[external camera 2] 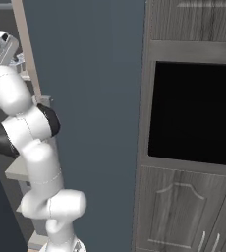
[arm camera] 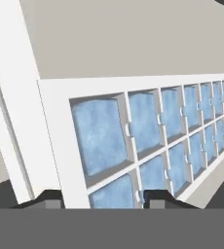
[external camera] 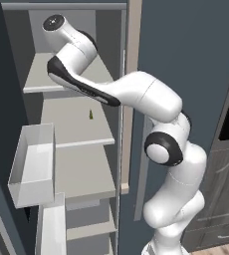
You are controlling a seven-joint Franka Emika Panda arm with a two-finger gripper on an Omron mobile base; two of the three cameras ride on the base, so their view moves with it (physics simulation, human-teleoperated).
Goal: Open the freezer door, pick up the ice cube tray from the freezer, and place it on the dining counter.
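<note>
- The ice cube tray (arm camera: 148, 131) lies on a flat pale-grey shelf (arm camera: 123, 44) inside the freezer (external camera: 76, 134), close in front of the hand camera.
- It is a white-rimmed rectangle with two long rows of square cells, each filled with mottled pale-blue ice; the near corner looms large and the far cells shrink toward the right edge.
- The gripper (arm camera: 101, 200) sits at the tray's near long edge, its two dark fingertips (arm camera: 51, 199) showing on either side of the rim and the nearest lower cells.
- Whether the jaws already pinch the tray I cannot tell: the tips are cut off at the bottom and no contact is clear.
- From the left base view the white arm reaches into the upper freezer shelves, hiding the hand and the tray behind its wrist.
- The freezer door (external camera: 2, 124) stands open at left, carrying an empty white box-shaped bin (external camera: 33, 167).
- A tiny dark-green object (external camera: 91, 114) stands on a middle shelf; too small to identify.
- To the right stands a dark wood-grain oven cabinet (external camera 2: 193, 197) with a black recess (external camera 2: 196, 113).
</note>
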